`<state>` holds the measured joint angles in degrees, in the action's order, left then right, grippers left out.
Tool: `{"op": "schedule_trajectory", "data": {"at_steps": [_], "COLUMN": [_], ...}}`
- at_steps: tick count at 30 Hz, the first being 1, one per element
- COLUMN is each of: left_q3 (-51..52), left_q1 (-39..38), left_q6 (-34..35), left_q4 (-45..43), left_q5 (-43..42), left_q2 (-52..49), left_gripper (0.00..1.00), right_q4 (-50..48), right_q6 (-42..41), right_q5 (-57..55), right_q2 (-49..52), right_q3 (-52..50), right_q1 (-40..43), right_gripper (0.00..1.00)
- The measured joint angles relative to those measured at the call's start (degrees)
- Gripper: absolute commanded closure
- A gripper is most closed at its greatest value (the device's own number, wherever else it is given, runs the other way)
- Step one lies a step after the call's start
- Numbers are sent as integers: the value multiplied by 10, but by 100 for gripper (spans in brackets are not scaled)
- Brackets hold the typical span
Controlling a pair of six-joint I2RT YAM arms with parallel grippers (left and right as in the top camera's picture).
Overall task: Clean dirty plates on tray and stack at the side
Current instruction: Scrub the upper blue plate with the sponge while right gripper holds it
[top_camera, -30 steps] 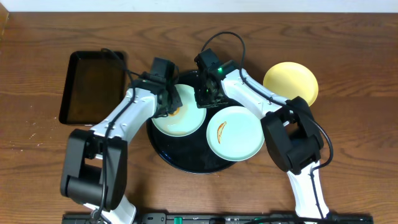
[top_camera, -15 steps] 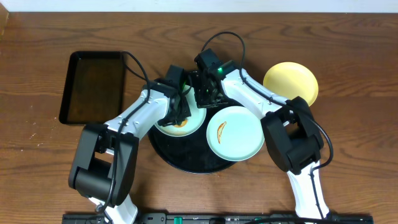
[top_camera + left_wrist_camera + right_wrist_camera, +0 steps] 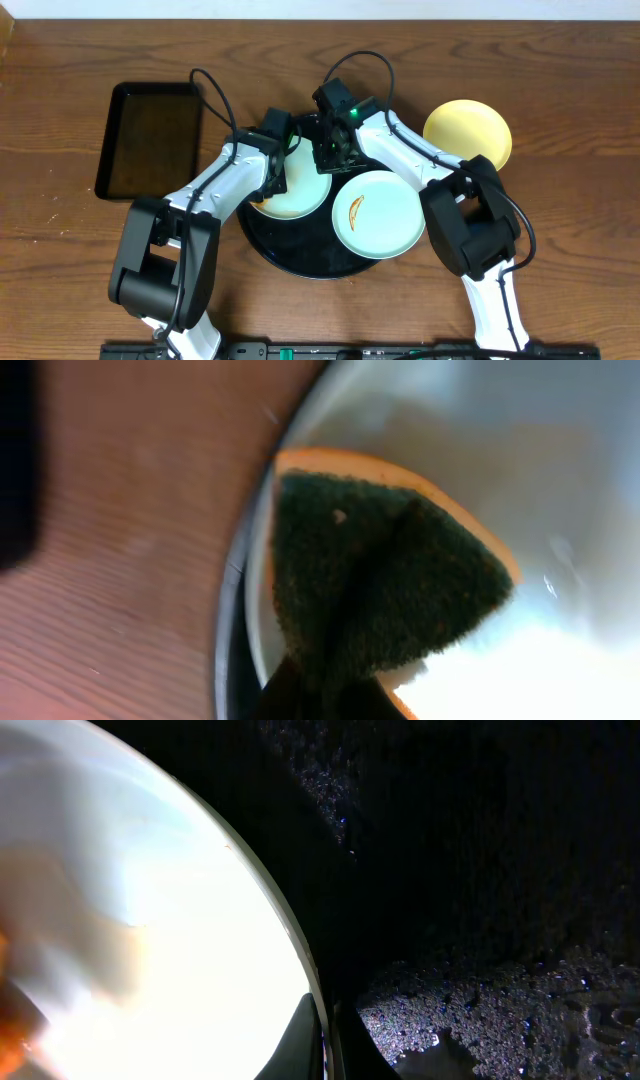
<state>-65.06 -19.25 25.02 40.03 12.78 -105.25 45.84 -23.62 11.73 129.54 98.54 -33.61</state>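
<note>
The left fingers (image 3: 305,695) are squeezed shut on a green and orange sponge (image 3: 385,580). The sponge is pressed on a pale mint-blue round plate (image 3: 305,200), near its left edge. I think that is so it can rub the dirt off. The right fingers (image 3: 318,1040) are pinched on the far rim of the same plate, most likely to stop it sliding under the sponge.

This plate sits in the big round black tray (image 3: 290,255). A second mint-blue plate (image 3: 385,225) lies in the tray too, just beside the first, with its right edge poking over the tray's rim. It has a small orange-brown smear (image 3: 355,208) on it, so it looks not yet cleaned. A pale yellow round plate (image 3: 467,133) rests on the brown wooden table (image 3: 560,230) to the right, apart from the tray. That may be the spot for the stack. The smaller black rectangle tray (image 3: 150,140) on the left has nothing in it that I can see.
</note>
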Motion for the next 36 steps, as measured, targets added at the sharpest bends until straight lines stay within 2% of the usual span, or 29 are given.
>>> {"op": "schedule_trajectory", "data": {"at_steps": [5,10,14,22,27,36], "left_q3": [1,1,1,1,7,28], "left_q1": [0,0,0,1,1,1], "left_q6": [-9,-15,-15,-15,3,26], "left_q4": [-68,-140,-136,-108,-98,-102], "left_q5": [69,96,91,-58,-145,-186], "left_q2": [0,0,2,63,68,12], "left_gripper": [92,92,92,92,92,92], "right_q4": [0,0,0,0,0,0], "right_q6": [0,0,0,0,0,0], "right_q5": [0,0,0,0,0,0], "right_q2": [0,0,0,0,0,0], "right_q3": [0,0,0,0,0,0], "right_q1": [0,0,0,0,0,0], "right_gripper": [99,99,99,99,99,99]}}
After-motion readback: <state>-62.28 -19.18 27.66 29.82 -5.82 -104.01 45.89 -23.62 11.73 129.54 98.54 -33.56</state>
